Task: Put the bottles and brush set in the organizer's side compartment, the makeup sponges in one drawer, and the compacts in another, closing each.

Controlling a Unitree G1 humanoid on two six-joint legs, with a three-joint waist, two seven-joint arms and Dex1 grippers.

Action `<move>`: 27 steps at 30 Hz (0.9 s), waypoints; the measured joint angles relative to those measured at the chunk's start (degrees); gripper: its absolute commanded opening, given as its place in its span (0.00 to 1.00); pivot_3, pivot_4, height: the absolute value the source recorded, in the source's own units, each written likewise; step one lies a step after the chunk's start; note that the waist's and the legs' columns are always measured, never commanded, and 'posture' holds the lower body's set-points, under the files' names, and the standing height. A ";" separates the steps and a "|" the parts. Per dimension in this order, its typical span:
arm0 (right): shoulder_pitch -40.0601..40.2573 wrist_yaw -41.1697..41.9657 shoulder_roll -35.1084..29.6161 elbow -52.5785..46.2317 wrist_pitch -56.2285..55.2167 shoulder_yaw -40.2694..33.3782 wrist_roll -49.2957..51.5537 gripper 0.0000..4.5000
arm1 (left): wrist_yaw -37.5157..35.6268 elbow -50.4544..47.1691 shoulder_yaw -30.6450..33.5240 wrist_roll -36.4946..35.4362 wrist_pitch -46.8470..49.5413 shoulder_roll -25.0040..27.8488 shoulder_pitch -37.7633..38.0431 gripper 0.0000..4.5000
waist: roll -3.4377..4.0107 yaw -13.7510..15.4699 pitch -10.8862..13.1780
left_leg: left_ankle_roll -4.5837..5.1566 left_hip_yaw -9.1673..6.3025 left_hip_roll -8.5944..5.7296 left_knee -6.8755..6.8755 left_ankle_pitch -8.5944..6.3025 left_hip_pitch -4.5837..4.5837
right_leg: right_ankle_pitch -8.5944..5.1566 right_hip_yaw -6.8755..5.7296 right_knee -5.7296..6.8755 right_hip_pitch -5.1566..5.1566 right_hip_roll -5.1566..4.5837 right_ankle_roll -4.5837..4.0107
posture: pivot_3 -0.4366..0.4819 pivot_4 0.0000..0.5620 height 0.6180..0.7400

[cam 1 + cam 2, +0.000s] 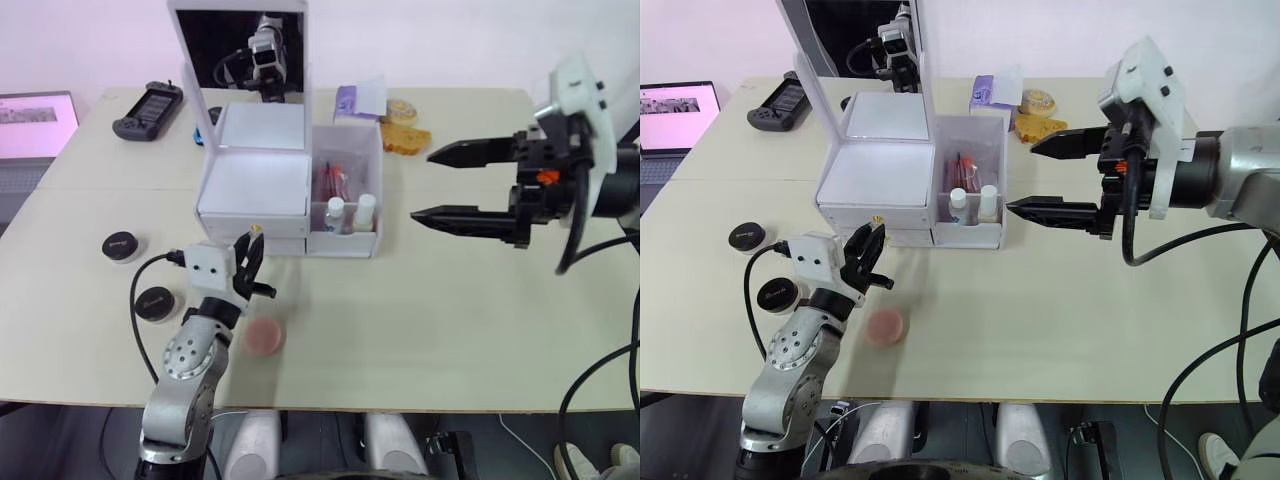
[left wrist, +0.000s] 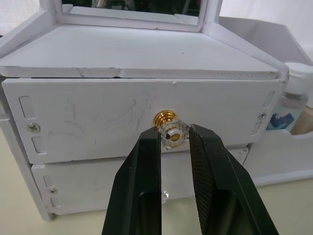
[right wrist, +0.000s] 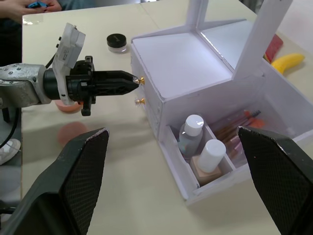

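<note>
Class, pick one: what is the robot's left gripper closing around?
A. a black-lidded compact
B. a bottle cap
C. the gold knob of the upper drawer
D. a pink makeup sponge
C: in the left wrist view the left gripper has a finger on each side of the upper drawer's gold knob, not yet clamped on it.

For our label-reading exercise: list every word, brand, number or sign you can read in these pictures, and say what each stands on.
No text can be read.
Compacts: pale marks on the black lids, too small to read.
Short bottle: blue label, print blurred.
Laptop screen: a page with lines, too small to read.
Purple tissue pack: any print too blurred.
Organizer: plain white, no lettering visible.
</note>
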 measured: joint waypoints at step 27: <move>3.75 5.78 8.97 3.53 -8.76 10.68 -8.15 1.00 | 0.13 -22.57 2.04 -4.68 11.12 6.84 19.52 0.18 | -0.02 -0.12 0.01 | 0.07 0.02 0.02 -0.01 -0.04 -0.05 | -0.01 0.00 -0.14 -0.05 0.01 -0.04 | 0.48 0.27 1.00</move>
